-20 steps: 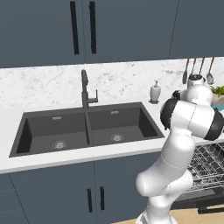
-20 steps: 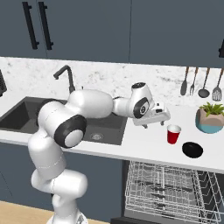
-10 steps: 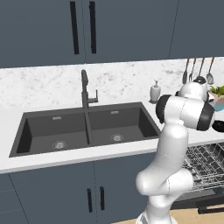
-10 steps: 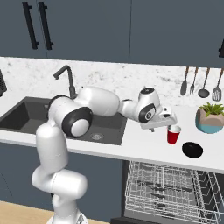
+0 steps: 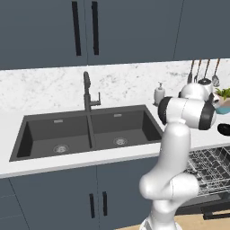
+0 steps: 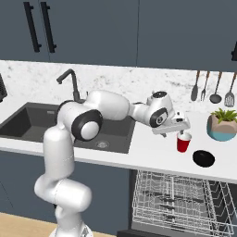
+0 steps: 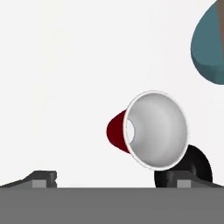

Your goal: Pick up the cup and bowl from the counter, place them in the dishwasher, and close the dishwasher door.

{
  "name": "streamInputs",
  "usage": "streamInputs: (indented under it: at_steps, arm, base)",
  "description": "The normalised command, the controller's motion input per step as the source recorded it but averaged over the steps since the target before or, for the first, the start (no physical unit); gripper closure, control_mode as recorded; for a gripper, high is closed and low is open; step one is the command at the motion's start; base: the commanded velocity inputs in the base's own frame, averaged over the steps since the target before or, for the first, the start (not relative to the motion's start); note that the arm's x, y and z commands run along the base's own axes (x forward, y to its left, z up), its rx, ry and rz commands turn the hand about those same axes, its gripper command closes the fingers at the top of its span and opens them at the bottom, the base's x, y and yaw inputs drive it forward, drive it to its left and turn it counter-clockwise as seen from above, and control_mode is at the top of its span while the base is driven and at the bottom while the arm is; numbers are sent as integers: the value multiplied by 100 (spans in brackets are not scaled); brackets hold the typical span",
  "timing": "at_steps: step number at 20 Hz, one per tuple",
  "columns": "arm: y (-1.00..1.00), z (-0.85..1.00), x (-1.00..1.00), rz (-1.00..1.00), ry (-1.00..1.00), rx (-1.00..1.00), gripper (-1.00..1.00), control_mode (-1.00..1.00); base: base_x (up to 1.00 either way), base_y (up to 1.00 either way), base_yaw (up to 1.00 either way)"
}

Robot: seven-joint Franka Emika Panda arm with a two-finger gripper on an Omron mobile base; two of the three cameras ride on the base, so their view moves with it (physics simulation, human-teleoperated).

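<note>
The red cup (image 6: 183, 143) stands upright on the white counter (image 6: 152, 155), right of the sink. In the hand view the cup (image 7: 153, 131) shows from above, with its pale inside and red wall. The black bowl (image 6: 203, 158) sits just right of it and nearer the front edge; it also appears as the bowl (image 7: 194, 168) and the bowl (image 5: 223, 129). My gripper (image 6: 182, 131) hovers just above the cup's rim, open, its fingertips (image 7: 43, 179) wide apart and holding nothing. Below the counter, the dishwasher (image 6: 178, 203) stands open with its wire rack pulled out.
A teal pot with a plant (image 6: 222, 127) stands behind the bowl near the wall, under hanging utensils (image 6: 213, 88). The white soap dispenser (image 5: 159, 94) is behind the dark double sink (image 5: 90, 130) with its black faucet (image 5: 87, 94). The rack (image 5: 211, 170) juts out low on the right.
The arm has stretched rightward along the counter. The hand has travelled from left of the cup to just over it and still holds nothing.
</note>
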Motion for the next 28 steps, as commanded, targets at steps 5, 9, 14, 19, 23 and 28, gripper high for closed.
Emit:
streamInputs:
  at_steps: [5,9,14,19,23,28]
  arm:
    - [-13,-5,29,0,0,0,-100,-100]
    - [-2,-18,11,0,0,0,-100,-100]
    - [-11,-26,2,0,0,0,-100,-100]
    - [-21,-25,9,0,0,0,-100,-100]
    - [-19,-23,8,0,1,0,-100,-100]
    - [-7,-5,0,1,0,2,-100,-100]
  base:
    - [0,0,0]
    - [0,0,0]
    - [0,0,0]
    - [0,0,0]
    - [0,0,0]
    - [0,0,0]
